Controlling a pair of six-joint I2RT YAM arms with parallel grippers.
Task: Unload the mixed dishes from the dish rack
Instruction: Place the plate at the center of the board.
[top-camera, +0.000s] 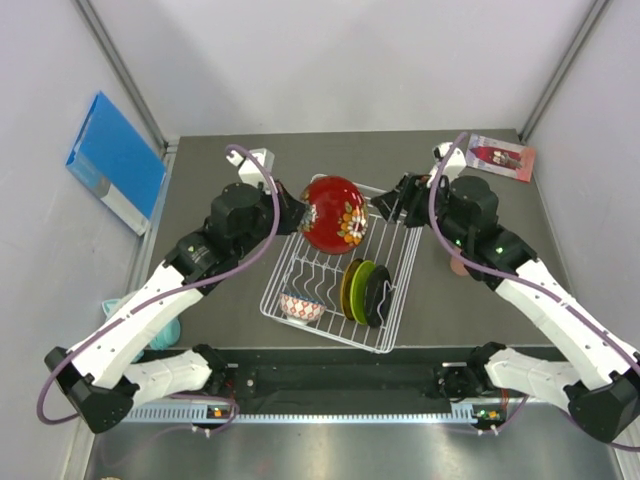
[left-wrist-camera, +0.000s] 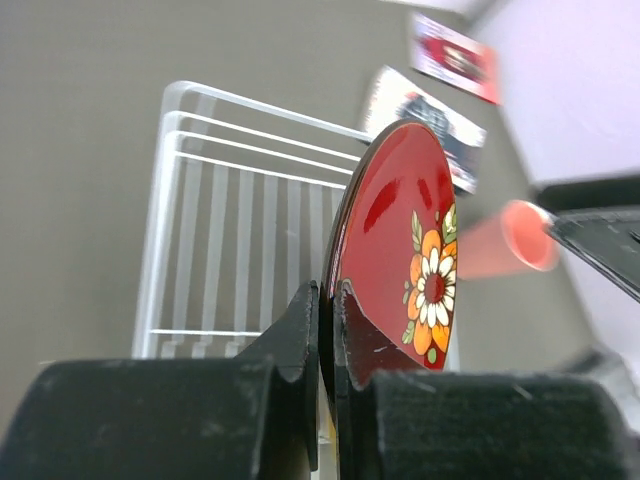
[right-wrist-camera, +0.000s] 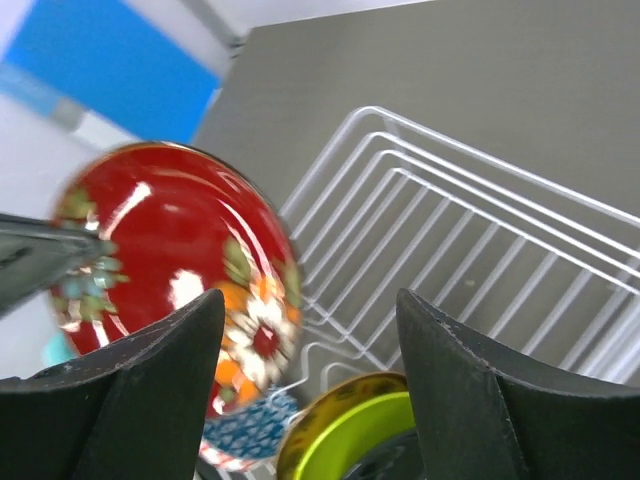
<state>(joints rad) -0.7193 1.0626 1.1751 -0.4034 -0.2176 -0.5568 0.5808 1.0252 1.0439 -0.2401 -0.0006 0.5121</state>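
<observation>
Left end effector pinched narrow on the rim of the red plate. The plate is tilted, lifted over the far-left end of the dish rack, not yet down on the counter. Right end effector is wide and holds nothing, at the rack's far-right corner. In the rack: amber plate, lime-green plate and black plate in the near-right slots, patterned bowl near-left. Pink cup lies on the counter right of the rack, likely done. Under half done, I'd judge.
</observation>
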